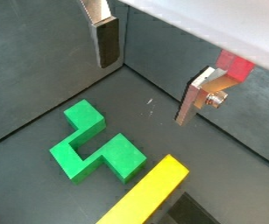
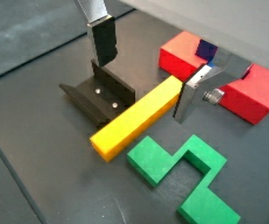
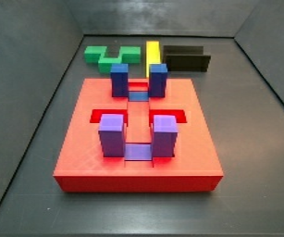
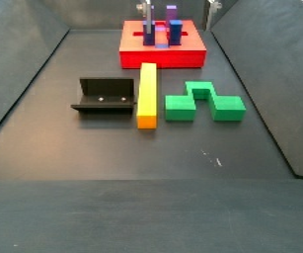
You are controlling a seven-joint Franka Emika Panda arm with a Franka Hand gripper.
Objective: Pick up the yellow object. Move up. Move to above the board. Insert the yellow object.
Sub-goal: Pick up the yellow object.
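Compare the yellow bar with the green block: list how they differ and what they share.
The yellow object is a straight, narrow bar; the green block is a stepped zigzag shape. The yellow object lies beside the fixture; the green block stands apart, touching nothing. The yellow object is longer, the green block wider. Both lie on the dark floor, off the board. The gripper, open, holds neither.

Long yellow bar [image 4: 147, 93] flat on floor, red posted board [image 4: 165, 49] just beyond, gripper [image 2: 143, 74] open above
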